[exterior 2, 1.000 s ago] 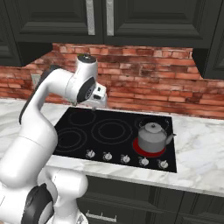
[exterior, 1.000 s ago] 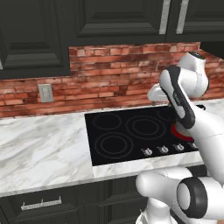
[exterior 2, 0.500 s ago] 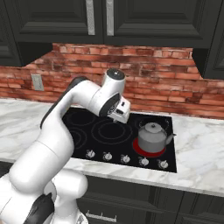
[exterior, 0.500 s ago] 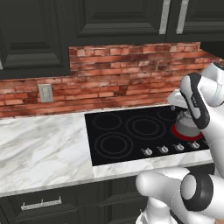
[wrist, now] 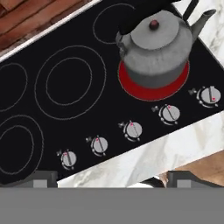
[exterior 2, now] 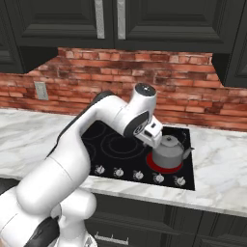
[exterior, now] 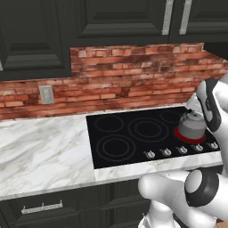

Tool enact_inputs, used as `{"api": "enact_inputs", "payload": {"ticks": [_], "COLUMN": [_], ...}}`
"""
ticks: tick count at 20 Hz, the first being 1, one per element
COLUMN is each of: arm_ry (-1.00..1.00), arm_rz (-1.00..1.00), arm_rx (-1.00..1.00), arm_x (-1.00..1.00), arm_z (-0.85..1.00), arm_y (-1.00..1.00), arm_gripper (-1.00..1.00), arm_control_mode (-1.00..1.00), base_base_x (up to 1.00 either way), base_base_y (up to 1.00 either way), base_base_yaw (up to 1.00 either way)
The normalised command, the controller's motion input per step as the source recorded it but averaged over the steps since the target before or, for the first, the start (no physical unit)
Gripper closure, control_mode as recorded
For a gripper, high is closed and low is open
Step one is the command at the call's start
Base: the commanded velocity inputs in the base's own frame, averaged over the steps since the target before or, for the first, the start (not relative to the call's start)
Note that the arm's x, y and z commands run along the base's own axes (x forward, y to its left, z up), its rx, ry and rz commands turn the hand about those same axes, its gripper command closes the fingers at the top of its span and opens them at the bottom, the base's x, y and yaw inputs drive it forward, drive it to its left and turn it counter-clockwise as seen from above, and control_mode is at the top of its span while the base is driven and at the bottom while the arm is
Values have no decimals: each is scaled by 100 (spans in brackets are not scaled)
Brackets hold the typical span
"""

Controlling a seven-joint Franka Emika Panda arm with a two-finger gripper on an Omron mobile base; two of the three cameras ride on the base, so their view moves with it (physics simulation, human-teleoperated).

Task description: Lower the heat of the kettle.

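The small grey kettle (wrist: 155,41) with a domed lid and a spout stands on the glowing red burner (wrist: 153,92) at the front right of the black cooktop (wrist: 65,78). It also shows as the kettle (exterior: 192,124) and the kettle (exterior 2: 169,150) from the base. My gripper (wrist: 113,179) hangs above the cooktop's front edge, looking down. It is open, its two dark fingertips (wrist: 43,177) far apart with nothing between them. My white hand (exterior 2: 150,131) hovers just left of the kettle without touching it.
Several small silver knobs (wrist: 132,129) run along the cooktop's front edge, the knobs (exterior 2: 138,175) just inside the white marble counter (exterior: 44,151). A brick wall (exterior: 133,75) with an outlet (exterior: 46,94) stands behind, under dark cabinets.
My arm has swung right across the cooktop and come down beside the kettle. The gripper has stayed open. The kettle and the base have not moved.
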Motion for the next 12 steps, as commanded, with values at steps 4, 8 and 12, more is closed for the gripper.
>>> {"api": "enact_inputs", "payload": {"ticks": [4,8,12], "arm_ry": [0,0,1], "arm_rz": [-2,0,0], "arm_rx": [-2,-5,-2], "arm_x": [-36,-39,-27], "arm_z": [-34,-34,-11], "arm_y": [-42,-33,-34], "arm_gripper": [-100,-100,-100], "arm_control_mode": [-100,-100,-100], "base_base_x": [0,0,0], "base_base_y": [0,0,0], "base_base_yaw": [0,0,0]}}
